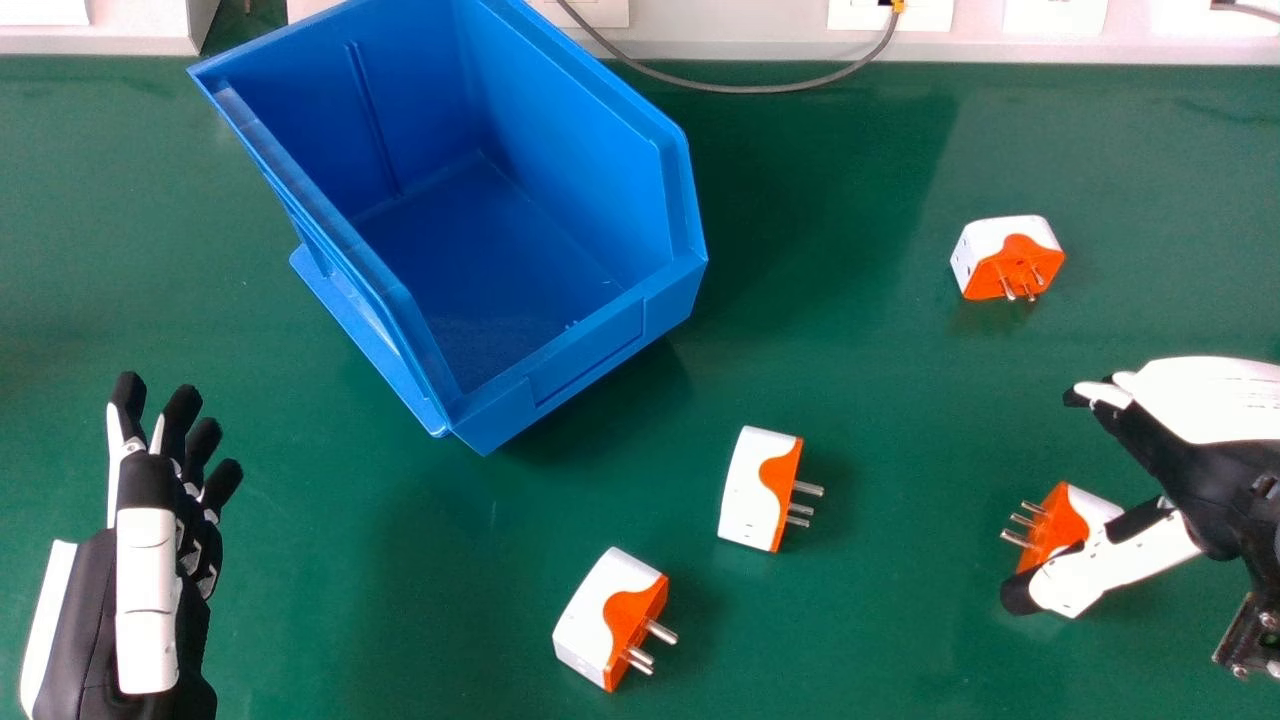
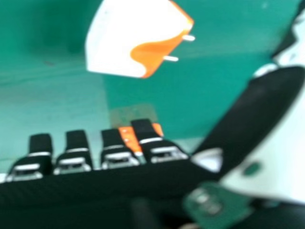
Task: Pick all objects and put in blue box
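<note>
The left hand (image 1: 90, 620) is matte black, with a slim white panel (image 1: 47, 610) along its outer edge and a long white cover (image 1: 147, 610) crossed by fine lines. Its fingers (image 1: 182, 415) end in rounded black tips, with small silvery fittings nearer the palm. The right hand (image 1: 1195, 475) has a smooth white shell (image 1: 1210, 400) bearing small dark markings, over a black body. Its thumb (image 1: 1120, 562) is white with a black tip; toward the wrist sits a dark metal bracket (image 1: 1245, 640) with round screws. By the thumb's base, a green piece (image 2: 224, 207) carries a round metal fitting (image 2: 205, 201).
</note>
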### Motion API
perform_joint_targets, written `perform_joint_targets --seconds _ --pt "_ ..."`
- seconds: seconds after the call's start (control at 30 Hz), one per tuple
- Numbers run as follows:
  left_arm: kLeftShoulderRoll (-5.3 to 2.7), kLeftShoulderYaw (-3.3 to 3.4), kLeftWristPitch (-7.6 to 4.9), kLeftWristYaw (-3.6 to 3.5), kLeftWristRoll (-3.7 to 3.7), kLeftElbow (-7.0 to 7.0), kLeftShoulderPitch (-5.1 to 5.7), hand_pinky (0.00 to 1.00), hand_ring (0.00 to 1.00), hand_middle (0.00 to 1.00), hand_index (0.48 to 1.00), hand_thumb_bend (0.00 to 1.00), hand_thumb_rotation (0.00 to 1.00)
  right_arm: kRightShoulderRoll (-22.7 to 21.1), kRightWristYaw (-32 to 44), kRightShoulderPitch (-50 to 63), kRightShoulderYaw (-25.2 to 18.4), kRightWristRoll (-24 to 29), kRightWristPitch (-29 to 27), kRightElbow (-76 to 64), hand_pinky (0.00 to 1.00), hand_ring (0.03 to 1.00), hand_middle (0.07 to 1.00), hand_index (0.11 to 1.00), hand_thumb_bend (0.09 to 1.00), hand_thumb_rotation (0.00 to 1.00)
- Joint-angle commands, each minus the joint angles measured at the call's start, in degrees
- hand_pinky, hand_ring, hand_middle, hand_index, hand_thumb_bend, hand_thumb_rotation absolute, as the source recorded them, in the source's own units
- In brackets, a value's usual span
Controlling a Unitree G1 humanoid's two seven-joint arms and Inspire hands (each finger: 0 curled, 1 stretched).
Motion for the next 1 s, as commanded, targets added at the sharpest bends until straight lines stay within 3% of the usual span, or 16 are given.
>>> perform_joint_targets --seconds 0.0,0.33,0.43,0.73,0.97 --pt "0.66 0.62 -0.02 -0.09 -0.62 -1.74 0.38 0.99 1.0 1.0 1.0 0.81 0.98 -0.9 0.7 -0.2 -0.6 -1.3 -0.6 -0.5 0.93 0.945 0.961 0.922 0.923 0.6" --pt "0.42 0.6 0.79 0.3 -0.51 -3.01 0.95 0.99 1.0 1.0 1.0 0.81 0.99 -0.3 1.7 -1.9 1.7 -1.4 -2.8 2.7 0.93 0.937 0.95 0.914 0.92 0.6" --pt "0.37 0.72 0.72 0.21 -0.76 -2.65 0.85 0.99 1.0 1.0 1.0 0.81 0.99 0.1 1.9 -3.3 2.5 -1.1 -3.3 4.7 0.93 0.936 0.949 0.911 0.919 0.59" --pt "0.56 0.74 1.09 0.23 -1.17 -3.6 1.3 0.98 1.0 1.0 1.0 0.81 1.0 0.4 1.6 -4.1 3.6 -1.7 -3.6 7.1 0.92 0.936 0.948 0.906 0.889 0.56" --pt "0.95 1.13 0.81 -0.39 -1.78 -3.25 1.38 0.99 1.0 1.0 1.0 0.82 1.0 0.5 2.5 -3.6 3.7 -2.2 -2.4 6.7 0.92 0.935 0.945 0.904 0.871 0.55"
